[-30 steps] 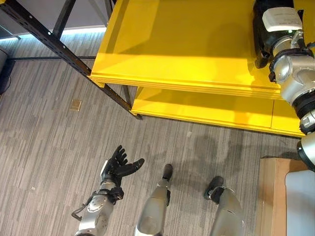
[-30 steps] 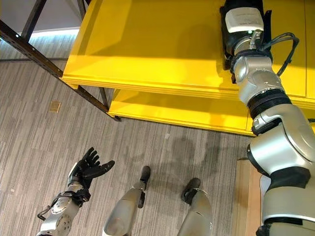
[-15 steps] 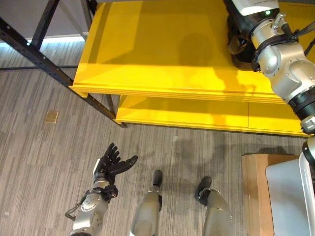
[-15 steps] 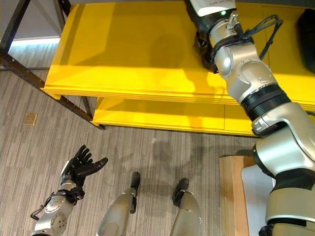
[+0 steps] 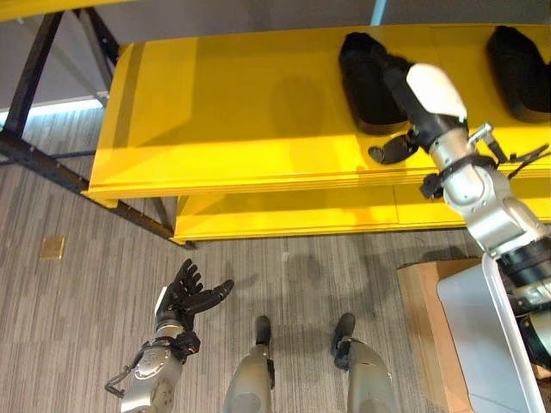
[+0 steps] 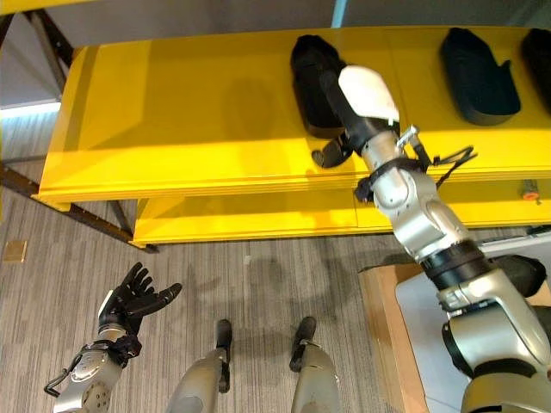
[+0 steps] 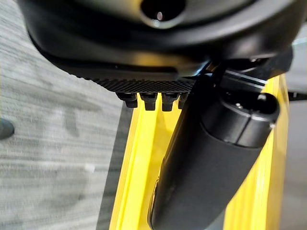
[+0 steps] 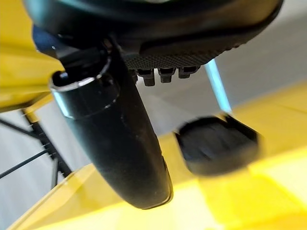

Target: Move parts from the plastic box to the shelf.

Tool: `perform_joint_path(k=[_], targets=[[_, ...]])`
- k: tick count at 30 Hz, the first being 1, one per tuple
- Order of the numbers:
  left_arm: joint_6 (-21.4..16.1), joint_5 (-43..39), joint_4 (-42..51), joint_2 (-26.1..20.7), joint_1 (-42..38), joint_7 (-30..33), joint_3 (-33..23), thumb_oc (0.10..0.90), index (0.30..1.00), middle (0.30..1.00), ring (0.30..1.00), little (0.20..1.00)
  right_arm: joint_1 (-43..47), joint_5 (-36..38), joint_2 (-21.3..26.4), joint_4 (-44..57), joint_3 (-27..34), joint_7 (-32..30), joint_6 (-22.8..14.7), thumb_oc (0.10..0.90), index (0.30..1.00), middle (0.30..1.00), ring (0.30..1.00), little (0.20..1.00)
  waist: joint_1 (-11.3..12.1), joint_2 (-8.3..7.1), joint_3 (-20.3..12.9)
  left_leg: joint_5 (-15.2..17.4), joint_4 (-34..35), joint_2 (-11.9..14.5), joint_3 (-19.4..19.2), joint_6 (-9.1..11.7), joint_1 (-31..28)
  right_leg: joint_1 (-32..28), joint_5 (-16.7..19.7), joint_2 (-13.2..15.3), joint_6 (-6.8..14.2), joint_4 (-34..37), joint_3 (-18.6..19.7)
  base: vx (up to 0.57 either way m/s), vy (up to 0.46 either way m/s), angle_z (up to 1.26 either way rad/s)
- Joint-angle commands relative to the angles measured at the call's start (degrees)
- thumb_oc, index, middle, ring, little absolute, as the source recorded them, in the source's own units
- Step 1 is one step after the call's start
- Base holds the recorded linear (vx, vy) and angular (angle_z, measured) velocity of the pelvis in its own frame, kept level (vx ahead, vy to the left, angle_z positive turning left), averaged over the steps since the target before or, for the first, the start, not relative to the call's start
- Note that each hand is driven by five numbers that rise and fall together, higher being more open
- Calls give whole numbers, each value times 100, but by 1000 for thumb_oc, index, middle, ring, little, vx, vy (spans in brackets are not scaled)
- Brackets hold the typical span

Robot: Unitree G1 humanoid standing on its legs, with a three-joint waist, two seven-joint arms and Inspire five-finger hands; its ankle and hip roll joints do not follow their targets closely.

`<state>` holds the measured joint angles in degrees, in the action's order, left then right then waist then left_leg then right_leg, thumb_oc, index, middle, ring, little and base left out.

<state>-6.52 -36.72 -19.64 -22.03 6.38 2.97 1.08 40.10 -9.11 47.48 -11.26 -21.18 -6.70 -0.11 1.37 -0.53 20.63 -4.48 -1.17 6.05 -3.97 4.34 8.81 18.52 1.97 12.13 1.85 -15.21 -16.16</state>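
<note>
So my right hand is up at the yellow shelf, fingers loose and spread, gripping nothing. A black part sits on the shelf right past my fingertips, nearly touching, and another part lies well off to the side. The worry: if I pull my arm away carelessly, a finger could catch that near part and drag it toward the shelf edge. My left hand hangs low over the floor, fingers apart, empty.

Bright yellow metal shelf carries matte black moulded parts — above grey, streaked carpet floor.
</note>
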Motion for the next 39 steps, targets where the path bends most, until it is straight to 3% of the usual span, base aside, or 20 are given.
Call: perform_joint_path(k=[1,3,10,15,20,26,33,35,36,37,38,39], targets=[[-325,320,255,-76,374,-130,-165,900,1000,1000,1000,1000,-455,372,17,854,886,-142,-716,900,1000,1000,1000,1000,-53,-93,-845,205,617,607,369,293,-791,-349,650,586,868,346,480,125,25,-26],[-290,430,236,91,520,-150,-276,900,1000,1000,1000,1000,-1510,579,-278,1530,1463,14,-950,900,1000,1000,1000,1000,-182,-127,-972,209,617,643,294,308,-857,-543,747,527,908,650,509,119,20,-26],[-279,636,105,353,740,-254,-403,900,1000,1000,1000,1000,-3446,975,-785,2300,2451,387,-1244,900,1000,1000,1000,1000,-394,-204,-1230,287,617,679,172,320,-1053,-934,878,449,979,1112,541,75,25,-14],[-290,754,100,375,813,-289,-421,900,1000,1000,1000,1000,-4052,1120,-1020,2478,2584,594,-1306,900,1000,1000,1000,1000,-479,-235,-1336,352,617,675,109,309,-1179,-1092,913,442,1005,1225,586,57,29,-8],[-325,837,141,441,824,-270,-413,900,1000,1000,1000,1000,-4729,1409,-1499,2403,2257,960,-1240,900,1000,1000,1000,1000,-570,-295,-1433,477,617,634,27,236,-1394,-1300,1011,478,1070,1283,658,34,50,-11],[-356,888,413,387,857,-216,-271,900,1000,1000,1000,1000,-4617,1659,-2081,1881,1982,751,-1139,900,1000,1000,1000,1000,-566,-342,-1435,685,616,475,-67,59,-1740,-1428,1114,554,1175,1220,870,29,106,-5],[-460,1370,548,90,345,-98,57,900,1000,1000,1000,1000,-4567,1757,-2535,1990,1714,618,-1175,900,1000,1000,1000,1000,-634,-479,-1306,1056,236,-80,-109,-241,-1661,-1434,1908,1045,1315,1257,1116,-36,187,-13],[-479,1449,524,87,172,-67,147,900,1000,1000,1000,1000,-4682,1786,-2606,2028,1708,628,-1157,900,1000,1000,1000,1000,-716,-527,-1258,1043,285,-239,-196,-311,-1597,-1274,2455,1157,1315,1347,1210,-120,193,4],[-521,1447,571,63,101,-9,144,900,1000,1000,1000,1000,-4639,1743,-2640,1984,1608,633,-1135,900,1000,1000,1000,1000,-732,-513,-1171,1012,305,-278,-353,-359,-1565,-1070,2717,1204,1315,1421,1024,-180,235,-4],[-541,1416,592,48,81,13,137,900,1000,1000,1000,1000,-4575,1740,-2629,1954,1539,627,-1140,900,1000,1000,1000,1000,-698,-473,-1094,985,336,-266,-468,-390,-1579,-984,2656,1194,1312,1387,786,-202,256,-34],[-546,1394,572,32,57,51,112,900,1000,1000,1000,1000,-4509,1743,-2598,1913,1455,616,-1145,900,1000,1000,1000,1000,-592,-405,-1025,975,323,-244,-635,-429,-1591,-961,2397,1246,1294,1209,221,-113,157,-72],[-547,1394,569,31,51,51,109,900,1000,1000,1000,1000,-4501,1743,-2600,1910,1454,616,-1146,900,1000,1000,1000,1000,-605,-423,-1026,955,329,-266,-624,-435,-1578,-952,2403,1271,1297,1207,219,-148,205,-101]])
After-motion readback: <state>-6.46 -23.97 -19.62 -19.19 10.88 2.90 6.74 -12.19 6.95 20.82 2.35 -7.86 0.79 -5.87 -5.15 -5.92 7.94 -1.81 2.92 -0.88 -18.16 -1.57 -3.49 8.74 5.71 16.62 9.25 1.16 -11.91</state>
